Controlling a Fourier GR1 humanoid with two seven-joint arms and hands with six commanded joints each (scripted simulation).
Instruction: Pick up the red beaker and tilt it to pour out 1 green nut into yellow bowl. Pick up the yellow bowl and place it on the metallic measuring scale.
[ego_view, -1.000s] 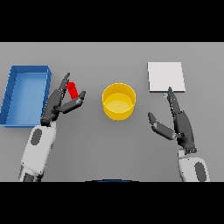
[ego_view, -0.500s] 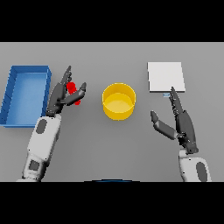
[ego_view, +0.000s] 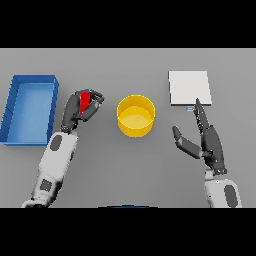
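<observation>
Holding the red beaker (ego_view: 84, 101) is the left hand (ego_view: 80, 111), with its dark fingers curled tight around the little cup. The beaker sits just left of the yellow bowl (ego_view: 135, 116), a bit apart from it. I think the job now is to bring the beaker over the bowl and tip it. To do that well, the hand should move slowly and tip only a little, so just one green nut drops out. I cannot see any nut.

The bowl is round, smooth and shiny yellow. The measuring scale (ego_view: 189, 87) is a flat pale square on the grey table (ego_view: 130, 65). A blue tray (ego_view: 30, 108) with low walls sits far left. The right hand (ego_view: 205, 142) waits below the scale, fingers straight and loose, holding nothing.
</observation>
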